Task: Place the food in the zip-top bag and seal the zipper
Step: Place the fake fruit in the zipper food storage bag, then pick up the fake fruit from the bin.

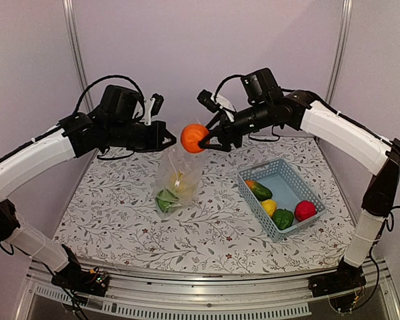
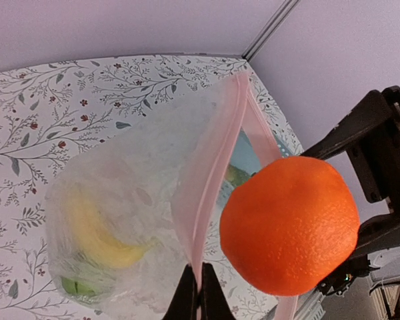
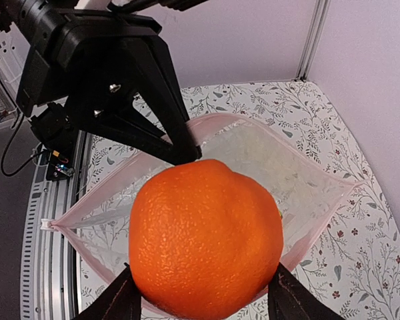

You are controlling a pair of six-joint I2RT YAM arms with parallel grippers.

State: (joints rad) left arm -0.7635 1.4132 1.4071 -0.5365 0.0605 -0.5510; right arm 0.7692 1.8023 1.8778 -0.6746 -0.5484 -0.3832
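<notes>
My right gripper (image 1: 205, 141) is opening around the orange (image 1: 194, 137) in the air just above the open mouth of the clear zip-top bag (image 1: 177, 179). In the right wrist view the orange (image 3: 205, 239) sits between my fingers (image 3: 113, 303) over the bag mouth (image 3: 300, 177). My left gripper (image 2: 199, 283) is shut on the pale pink zipper strip (image 2: 217, 167) and holds the bag up. A yellow banana (image 2: 97, 233) and a green piece (image 2: 77, 287) lie inside the bag. The orange (image 2: 290, 223) hangs beside the strip.
A light-blue slotted basket (image 1: 282, 195) stands at the right with a green-orange piece (image 1: 259, 189), a lemon (image 1: 269, 207), a green pepper (image 1: 283, 218) and a red apple (image 1: 305, 210). The table has a floral cloth (image 1: 107, 220).
</notes>
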